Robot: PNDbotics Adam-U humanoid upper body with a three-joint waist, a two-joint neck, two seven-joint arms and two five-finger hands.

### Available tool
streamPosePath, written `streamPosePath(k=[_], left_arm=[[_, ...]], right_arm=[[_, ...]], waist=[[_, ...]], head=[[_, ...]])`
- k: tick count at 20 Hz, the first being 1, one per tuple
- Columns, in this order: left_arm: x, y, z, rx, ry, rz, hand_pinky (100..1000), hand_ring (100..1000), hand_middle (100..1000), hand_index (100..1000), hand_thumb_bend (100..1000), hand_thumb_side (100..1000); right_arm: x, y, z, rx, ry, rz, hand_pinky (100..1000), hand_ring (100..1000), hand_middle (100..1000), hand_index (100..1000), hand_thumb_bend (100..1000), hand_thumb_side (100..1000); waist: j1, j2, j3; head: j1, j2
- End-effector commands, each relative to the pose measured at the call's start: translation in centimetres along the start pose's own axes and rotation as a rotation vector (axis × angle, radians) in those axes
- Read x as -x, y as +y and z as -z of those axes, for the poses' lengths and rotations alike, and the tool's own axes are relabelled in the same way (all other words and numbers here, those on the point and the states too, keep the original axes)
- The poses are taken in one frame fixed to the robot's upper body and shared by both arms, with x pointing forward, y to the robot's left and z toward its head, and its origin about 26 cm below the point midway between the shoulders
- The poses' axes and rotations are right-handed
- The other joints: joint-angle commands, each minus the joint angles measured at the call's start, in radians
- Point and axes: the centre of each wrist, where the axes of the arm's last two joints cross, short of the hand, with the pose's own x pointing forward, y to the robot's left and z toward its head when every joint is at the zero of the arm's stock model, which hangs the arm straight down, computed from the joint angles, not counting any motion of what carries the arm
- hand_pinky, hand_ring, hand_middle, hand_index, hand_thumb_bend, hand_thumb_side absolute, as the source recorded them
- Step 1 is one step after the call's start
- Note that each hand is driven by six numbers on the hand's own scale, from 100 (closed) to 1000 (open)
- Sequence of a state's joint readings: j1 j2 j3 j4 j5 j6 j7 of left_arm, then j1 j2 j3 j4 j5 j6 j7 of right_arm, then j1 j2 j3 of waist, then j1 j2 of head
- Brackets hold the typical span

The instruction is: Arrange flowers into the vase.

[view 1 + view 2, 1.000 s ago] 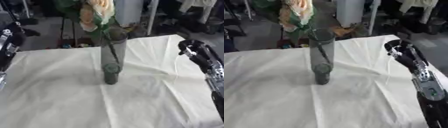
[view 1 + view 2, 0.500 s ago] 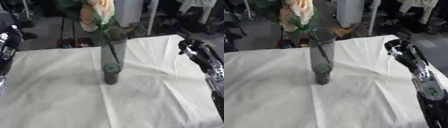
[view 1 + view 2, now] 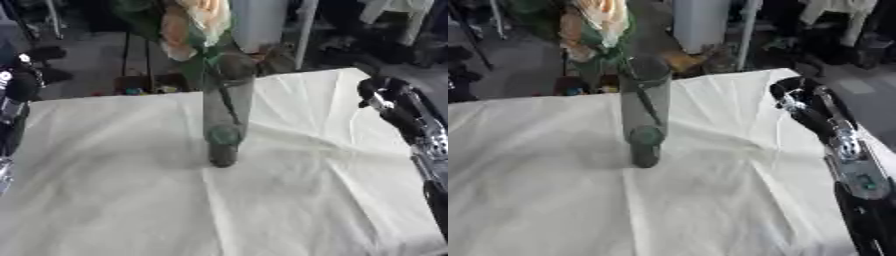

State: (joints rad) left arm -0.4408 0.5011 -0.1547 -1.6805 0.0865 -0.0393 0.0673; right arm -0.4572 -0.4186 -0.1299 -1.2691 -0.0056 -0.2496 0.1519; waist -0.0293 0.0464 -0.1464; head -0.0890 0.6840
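A tall clear glass vase stands upright near the middle of the table. A dark stem runs down inside it. Peach and cream flowers with green leaves rise from its mouth and lean to the left. My right hand hovers over the table's right edge, well to the right of the vase, with relaxed fingers and nothing in it. My left hand shows at the left edge, away from the vase and only partly in view.
A cream cloth with creases covers the table. Beyond the far edge are dark floor, a white post and clutter.
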Motion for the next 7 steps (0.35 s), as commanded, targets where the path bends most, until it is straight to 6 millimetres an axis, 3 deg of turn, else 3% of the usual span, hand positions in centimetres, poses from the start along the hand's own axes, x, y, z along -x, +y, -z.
streamPosePath(k=[1, 7], left_arm=[[-0.89, 0.61, 0.26, -0.019, -0.037, 0.005, 840, 695, 795, 846, 1000, 910], [-0.83, 0.5, 0.03, -0.021, -0.037, -0.002, 841, 695, 795, 846, 1000, 909]], right_arm=[[-1.19, -1.35, 0.57, 0.02, -0.036, -0.027, 623, 500, 533, 702, 543, 558], [-1.2, -1.34, 0.56, 0.02, -0.036, -0.026, 623, 500, 532, 702, 546, 558]], waist=[[0.0, -0.008, 0.001], [0.0, -0.008, 0.001]], head=[[0.002, 0.004], [0.001, 0.006]])
